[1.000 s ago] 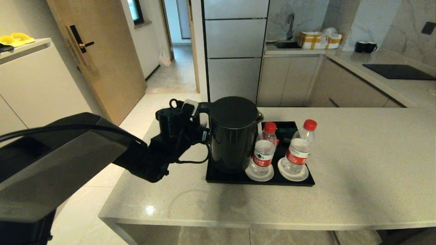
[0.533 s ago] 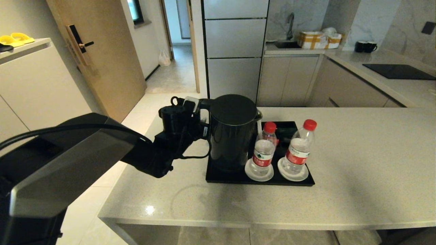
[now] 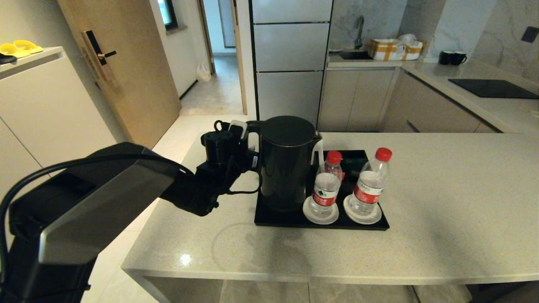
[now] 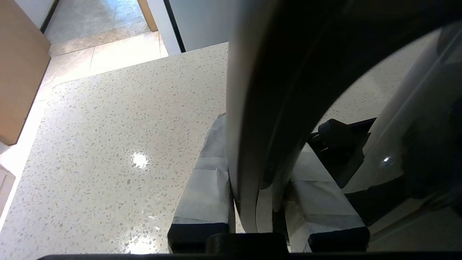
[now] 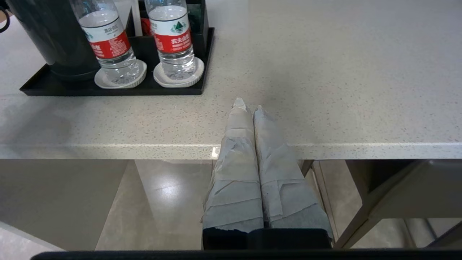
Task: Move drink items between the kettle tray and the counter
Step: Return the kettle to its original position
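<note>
The tall black kettle (image 3: 286,164) stands upright over the left end of the black kettle tray (image 3: 269,221), and it hides the round base. My left gripper (image 3: 252,148) is shut on the kettle's loop handle (image 4: 267,90), which runs between its taped fingers (image 4: 205,187). Two clear water bottles (image 3: 326,185) (image 3: 370,181) with red caps stand on the white saucers (image 3: 362,216) at the tray's front. The tray lies on the beige speckled counter (image 3: 442,210). My right gripper (image 5: 249,104) is shut on nothing, parked at the counter's front edge, right of the tray (image 5: 108,88).
A farther counter with a black hob (image 3: 492,88), two black mugs (image 3: 452,57) and a sink lies at the back right. The near counter's left edge (image 3: 156,227) drops to the tiled floor. A wooden door (image 3: 122,71) stands at the left.
My left arm has reached a little farther forward, and the kettle in its grip has sunk slightly toward the tray. The bottles have stayed where they were.
</note>
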Robot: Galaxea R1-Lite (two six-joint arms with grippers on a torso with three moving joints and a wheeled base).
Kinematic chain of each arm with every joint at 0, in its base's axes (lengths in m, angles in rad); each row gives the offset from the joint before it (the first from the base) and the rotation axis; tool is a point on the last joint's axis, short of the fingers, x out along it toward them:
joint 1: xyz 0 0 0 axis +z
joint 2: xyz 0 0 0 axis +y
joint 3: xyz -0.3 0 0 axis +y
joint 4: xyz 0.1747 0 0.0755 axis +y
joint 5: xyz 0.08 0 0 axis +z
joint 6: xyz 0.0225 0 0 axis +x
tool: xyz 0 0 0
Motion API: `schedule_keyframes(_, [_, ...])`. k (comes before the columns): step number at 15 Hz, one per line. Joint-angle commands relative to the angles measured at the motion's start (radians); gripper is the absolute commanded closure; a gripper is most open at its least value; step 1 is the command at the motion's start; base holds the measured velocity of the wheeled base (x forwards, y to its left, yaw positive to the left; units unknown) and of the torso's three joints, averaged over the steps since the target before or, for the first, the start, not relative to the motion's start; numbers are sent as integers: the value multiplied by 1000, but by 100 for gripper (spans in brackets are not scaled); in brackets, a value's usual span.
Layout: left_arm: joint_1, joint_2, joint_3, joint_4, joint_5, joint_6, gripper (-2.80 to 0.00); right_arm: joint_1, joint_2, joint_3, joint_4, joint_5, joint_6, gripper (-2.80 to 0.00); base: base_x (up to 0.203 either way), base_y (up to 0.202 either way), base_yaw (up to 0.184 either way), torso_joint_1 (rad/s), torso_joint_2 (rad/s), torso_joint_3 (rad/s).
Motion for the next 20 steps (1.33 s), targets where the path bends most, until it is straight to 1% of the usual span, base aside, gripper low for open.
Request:
schedule_keyframes(1, [-1,3,11,-5,2,1,0,1,-2,-1,0,0,0,0,0,0,0,0,0,0])
schedule_keyframes(4, [-5,2,46,-6,-2,1,0,-1,-2,0,0,2,0,0,0,0,0,0,0,0])
schedule_keyframes(20, [-7,16,78,1,2,1,0,1,-2,1,0,0,0,0,0,0,0,0,0,0])
